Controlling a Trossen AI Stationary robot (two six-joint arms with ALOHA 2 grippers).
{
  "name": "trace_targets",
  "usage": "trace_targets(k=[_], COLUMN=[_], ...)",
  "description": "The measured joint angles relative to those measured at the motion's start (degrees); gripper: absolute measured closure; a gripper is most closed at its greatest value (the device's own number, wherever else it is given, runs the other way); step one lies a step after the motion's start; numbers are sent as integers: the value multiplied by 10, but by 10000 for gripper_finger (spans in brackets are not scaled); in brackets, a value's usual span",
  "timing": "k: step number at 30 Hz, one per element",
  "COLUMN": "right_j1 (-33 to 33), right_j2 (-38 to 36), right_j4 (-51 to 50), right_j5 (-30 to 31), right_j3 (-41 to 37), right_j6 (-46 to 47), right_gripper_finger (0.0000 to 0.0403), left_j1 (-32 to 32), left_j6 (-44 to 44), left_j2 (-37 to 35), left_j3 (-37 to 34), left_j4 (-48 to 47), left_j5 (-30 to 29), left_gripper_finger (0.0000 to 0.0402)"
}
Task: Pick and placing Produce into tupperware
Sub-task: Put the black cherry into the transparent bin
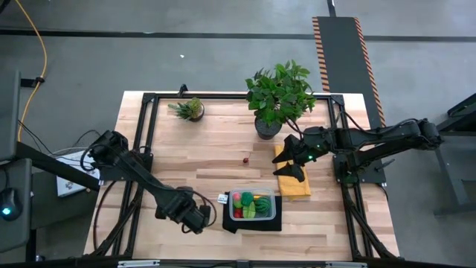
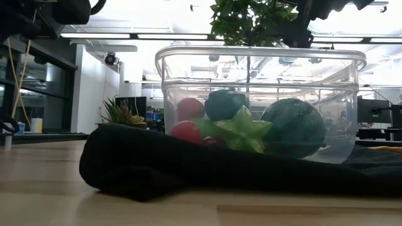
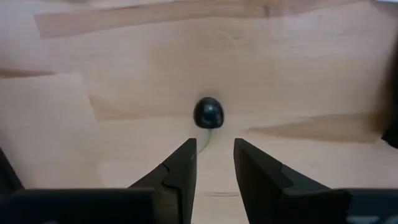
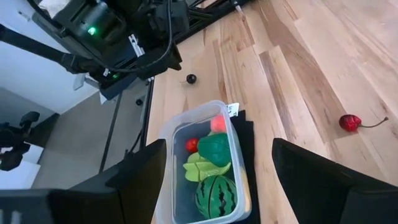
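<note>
Just beyond the left gripper [image 3: 214,163] (jaws parted) lies a dark berry [image 3: 208,112].

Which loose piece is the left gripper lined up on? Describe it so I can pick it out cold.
Start at the clear tupperware on its black mat, then look past its end toward the left arm. There, alone on bare wood just ahead of the left gripper, sits a small dark round berry with a thin stem. Unlike the red cherry, it is nearly black.

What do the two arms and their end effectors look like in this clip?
Both arms are dark and jointed, with black cables looping along them. The left end effector has two flat, angular dark fingers. The right end effector has broad dark fingers, and a small green light glows on its arm.
</note>
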Motion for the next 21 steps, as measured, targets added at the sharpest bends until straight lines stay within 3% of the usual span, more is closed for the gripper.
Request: trace_targets(k=[21], right_j1=[0], right_j2=[0], right_j4=[-3], right_j5=[-2], right_j3=[0], right_j6=[-19], right_gripper_finger=[121], left_j1=[0], left_j6=[-20], left_j2=[6], left_j3=[0], left_j4=[33], left_j5=[7], left_gripper_finger=[305])
